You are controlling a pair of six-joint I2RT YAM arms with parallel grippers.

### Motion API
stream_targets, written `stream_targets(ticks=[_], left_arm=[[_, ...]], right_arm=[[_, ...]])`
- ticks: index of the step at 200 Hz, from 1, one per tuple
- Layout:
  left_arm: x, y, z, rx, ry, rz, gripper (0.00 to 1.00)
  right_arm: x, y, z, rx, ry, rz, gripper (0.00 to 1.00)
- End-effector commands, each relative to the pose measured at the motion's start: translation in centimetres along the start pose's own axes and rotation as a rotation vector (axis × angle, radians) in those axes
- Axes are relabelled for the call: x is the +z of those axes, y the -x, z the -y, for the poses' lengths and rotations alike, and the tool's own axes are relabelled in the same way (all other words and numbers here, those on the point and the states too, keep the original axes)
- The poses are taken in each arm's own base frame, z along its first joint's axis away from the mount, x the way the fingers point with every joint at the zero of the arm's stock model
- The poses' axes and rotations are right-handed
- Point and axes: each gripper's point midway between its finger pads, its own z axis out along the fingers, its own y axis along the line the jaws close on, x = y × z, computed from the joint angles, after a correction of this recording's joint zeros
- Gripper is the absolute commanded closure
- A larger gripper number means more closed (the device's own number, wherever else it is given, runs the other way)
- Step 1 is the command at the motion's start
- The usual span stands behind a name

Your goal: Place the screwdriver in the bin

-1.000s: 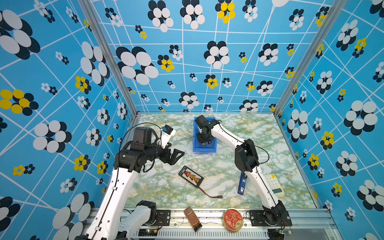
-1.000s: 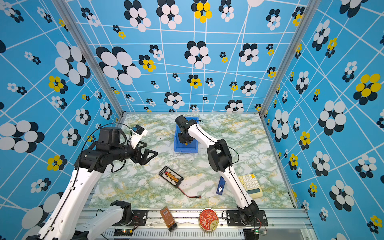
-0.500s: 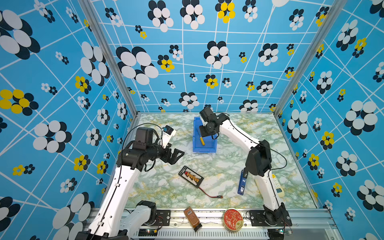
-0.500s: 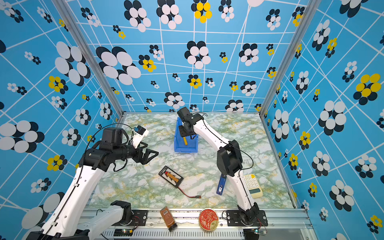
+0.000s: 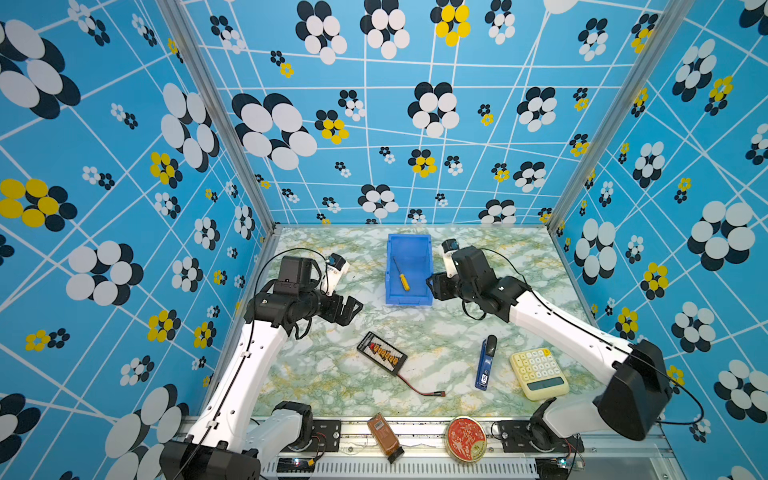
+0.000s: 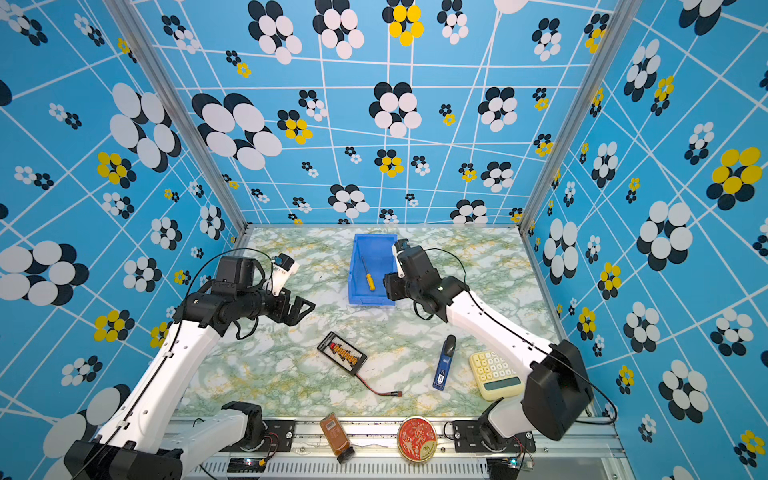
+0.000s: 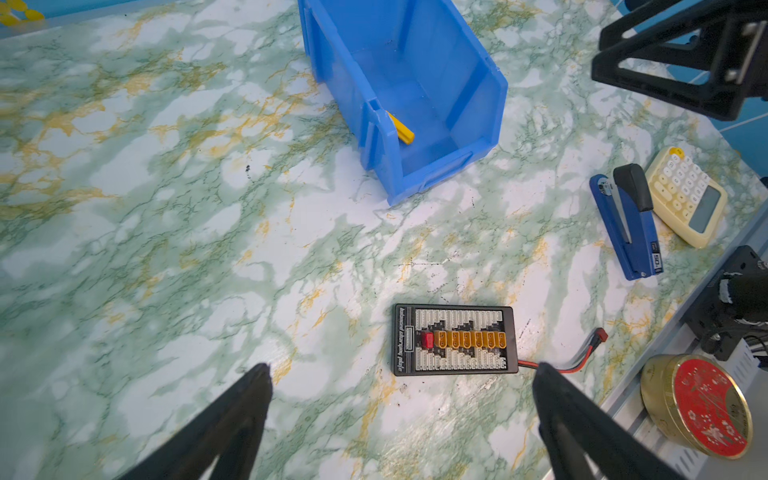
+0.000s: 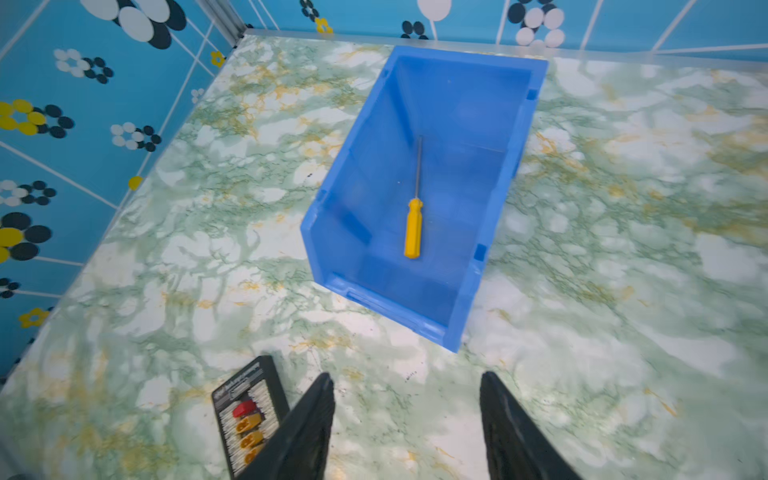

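Left gripper (image 5: 352, 309) hovered at centre-left of both top views, jaws spread wide and empty. Right of it, at upper centre, the bin (image 5: 409, 243) held the screwdriver (image 5: 401, 274), which lay flat on its floor. Just right of the bin, the right gripper (image 5: 434, 286) stood parted, holding nothing.

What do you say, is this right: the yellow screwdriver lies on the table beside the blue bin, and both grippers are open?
Not quite. The screwdriver lies inside the bin, not on the table beside it; the right wrist view shows this. The left gripper and right gripper are open.
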Motion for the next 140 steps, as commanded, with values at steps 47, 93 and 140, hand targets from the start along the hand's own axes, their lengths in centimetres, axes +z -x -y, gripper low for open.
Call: stream_targets(ticks=[47, 93, 140], left_arm=[[2.3, -1.8, -2.5, -0.071, 0.114, 0.019, 0.01], [5.2, -2.4, -5.5, -0.164, 0.196, 0.010, 0.01], [6.2, -1.7, -8.5, -0.174, 0.318, 0.167, 0.01]], right_arm=[[-4.8, -2.4, 6.3, -0.011, -0.221, 0.217, 0.37], [-5.9, -3.8, 7.7, 0.018, -0.222, 0.367, 0.33], [-8.4, -5.6, 12.5, 0.059, -0.458, 0.442, 0.26]])
